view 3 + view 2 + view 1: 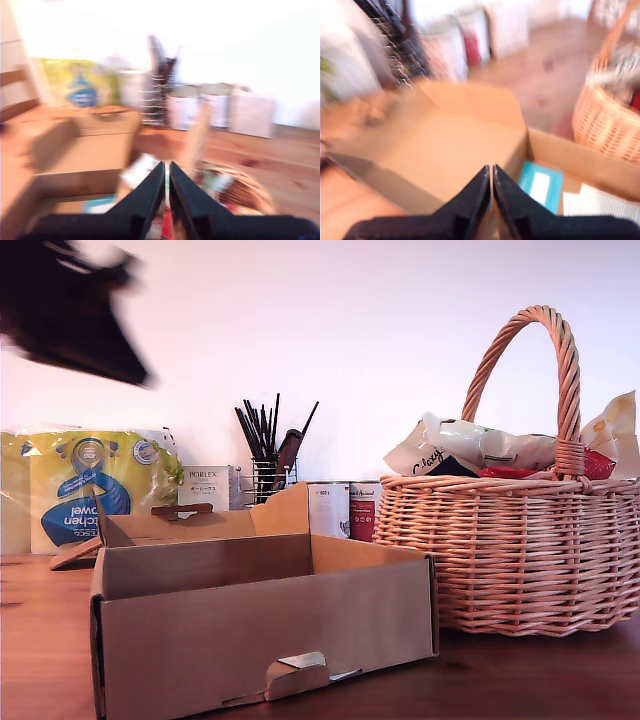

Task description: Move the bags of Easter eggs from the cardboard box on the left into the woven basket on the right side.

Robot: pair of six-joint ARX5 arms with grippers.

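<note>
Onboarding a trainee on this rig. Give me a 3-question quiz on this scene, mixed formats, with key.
1. True or false: the woven basket already holds bags of Easter eggs.
2. Multiple choice: in the exterior view, what stands behind the cardboard box, between the Porlex carton and the tins?
A. a wire holder of dark utensils
B. a kettle
C. a potted plant
3. Fill in: the paper-towel pack sits at the exterior view's ____ side.

Key: 1 true; 2 A; 3 left.
</note>
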